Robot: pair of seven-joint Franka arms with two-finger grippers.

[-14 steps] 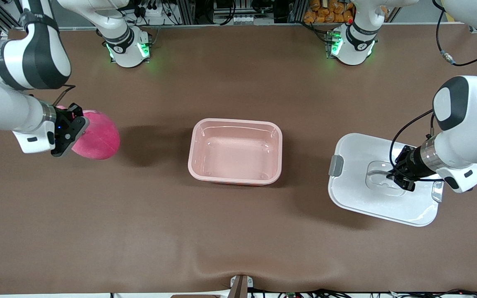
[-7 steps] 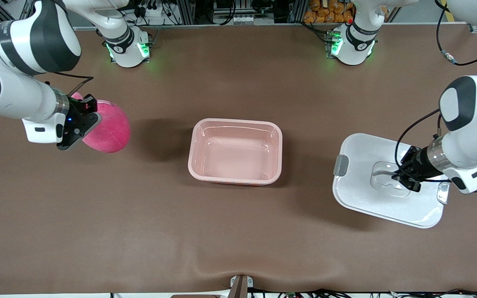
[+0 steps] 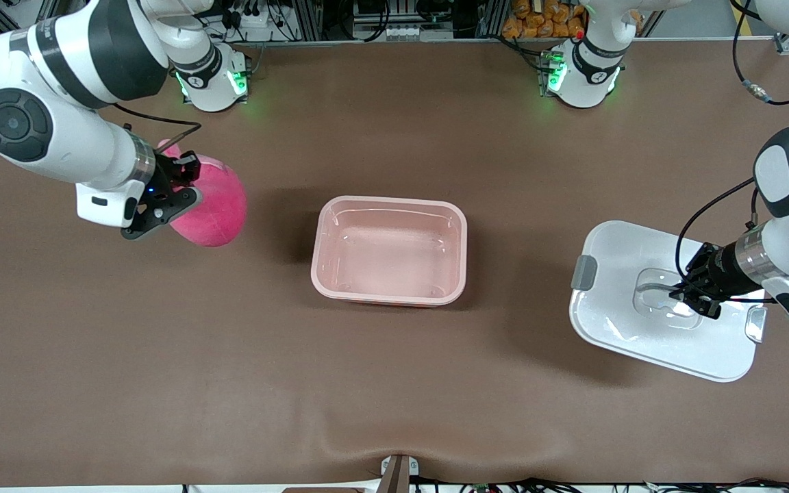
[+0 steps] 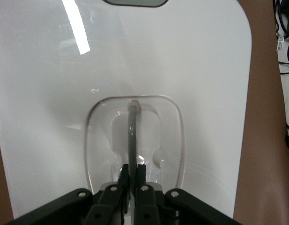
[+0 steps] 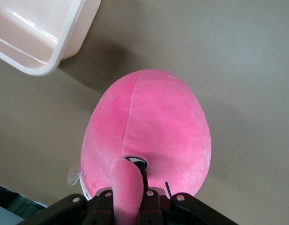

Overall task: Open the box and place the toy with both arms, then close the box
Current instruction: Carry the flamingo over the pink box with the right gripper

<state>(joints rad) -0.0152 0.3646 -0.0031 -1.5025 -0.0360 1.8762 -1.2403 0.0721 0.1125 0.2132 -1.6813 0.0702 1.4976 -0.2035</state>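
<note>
The rounded translucent pink plastic box (image 3: 389,250) sits open and empty mid-table; the right gripper (image 3: 174,186) pinches the round magenta plush toy (image 3: 211,204) above the brown table (image 3: 394,383) toward the right arm's end; the left gripper (image 3: 690,298) is clamped on the white lid's (image 3: 641,335) recessed handle (image 4: 131,136) toward the left arm's end.

High front camera faces bases; wrist cameras close.

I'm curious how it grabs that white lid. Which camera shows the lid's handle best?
The left wrist view: the handle fills its middle, with the left gripper shut on it. The front view shows it small, partly hidden. The right wrist view shows none.
</note>
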